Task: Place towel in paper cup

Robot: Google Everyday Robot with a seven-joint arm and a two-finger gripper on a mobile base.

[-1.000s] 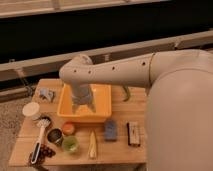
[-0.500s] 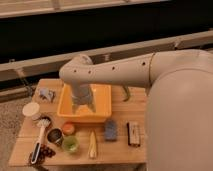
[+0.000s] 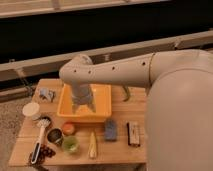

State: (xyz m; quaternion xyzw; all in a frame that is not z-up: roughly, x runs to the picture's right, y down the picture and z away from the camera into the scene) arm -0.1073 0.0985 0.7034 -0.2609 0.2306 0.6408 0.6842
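Well, my gripper (image 3: 83, 108) hangs with jaws apart, empty, over the square yellow tub (image 3: 103, 100); the soft crumpled towel (image 3: 46, 93) lies near the round paper cup (image 3: 31, 110).

Wooden table (image 3: 120, 151), speckled floor (image 3: 9, 125), dark wall (image 3: 100, 30)

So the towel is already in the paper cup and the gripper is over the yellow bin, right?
No. The camera view shows the towel lying on the table beyond the paper cup, not in it. The gripper is over the yellow bin, as you say.
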